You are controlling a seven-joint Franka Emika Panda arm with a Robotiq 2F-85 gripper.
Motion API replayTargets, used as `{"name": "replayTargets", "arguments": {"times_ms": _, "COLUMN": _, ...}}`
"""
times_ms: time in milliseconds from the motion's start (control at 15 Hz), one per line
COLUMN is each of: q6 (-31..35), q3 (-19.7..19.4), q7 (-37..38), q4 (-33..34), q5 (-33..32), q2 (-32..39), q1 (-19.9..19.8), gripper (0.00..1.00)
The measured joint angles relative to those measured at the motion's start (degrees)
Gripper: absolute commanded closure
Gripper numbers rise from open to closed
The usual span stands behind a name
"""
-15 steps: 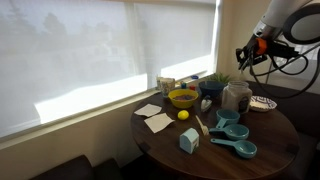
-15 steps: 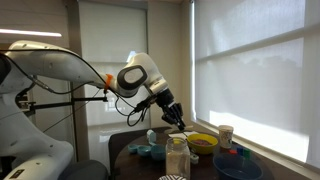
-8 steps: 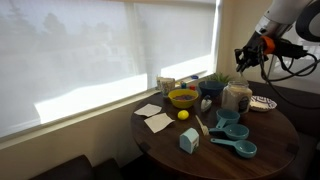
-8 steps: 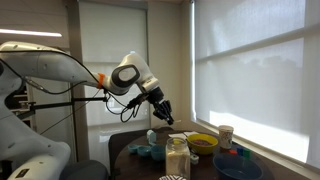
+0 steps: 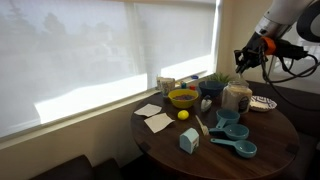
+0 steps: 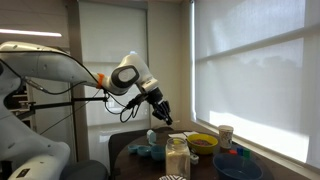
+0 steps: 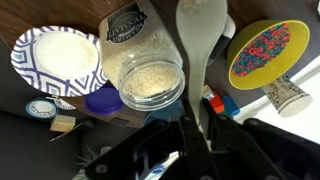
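Fingers (image 7: 172,142) of mine are clamped on the handle of a white spoon (image 7: 200,35), which points straight away from my gripper (image 7: 198,128) in the wrist view, its bowl end far out over the things below. From left to right beneath me I see a patterned plate (image 7: 25,60) in blue and white, a blue cap (image 7: 103,100) just beside the mouth of an open glass jar (image 7: 150,80) with pale grainy stuff in it, then the spoon crossing the jar's right edge, a yellow bowl (image 7: 234,62) speckled with many colours, and a paper cup (image 7: 288,95) near it. A second ago my gripper (image 6: 163,112) hung at the same height; it then moved a little way on the level, and over the last half second nothing has moved. In both exterior views I now hang well above the table (image 5: 280,130), touching nothing on it (image 5: 247,55). As I judge it, the spoon is lifted clear and steady in my hold, more or less over the jar, and apart from every dish. Whether it carries anything I cannot tell; in the exterior views it is too small to make out.
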Motion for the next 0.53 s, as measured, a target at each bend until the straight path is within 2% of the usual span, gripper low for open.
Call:
{"name": "replayTargets", "arguments": {"times_ms": 67, "q6": 0.0, "q3": 0.0, "q7": 0.0, "q4": 0.0, "q5": 0.0, "q2": 0.0, "q1": 0.0, "gripper": 0.87}}
{"name": "replayTargets", "arguments": {"times_ms": 133, "q6": 0.0, "q3": 0.0, "q7": 0.0, "q4": 0.0, "q5": 0.0, "q2": 0.0, "q1": 0.0, "gripper": 0.97}}
{"name": "replayTargets", "arguments": {"times_ms": 333, "q6": 0.0, "q3": 0.2, "q7": 0.0, "q4": -0.1, "q5": -0.2, "q2": 0.1, "q1": -0.1, "gripper": 0.97}}
{"name": "replayTargets", "arguments": {"times_ms": 533, "q6": 0.0, "q3": 2.4, "q7": 0.0, "q4": -0.5, "q5": -1.4, "q2": 1.0, "q1": -0.3, "gripper": 0.97}}
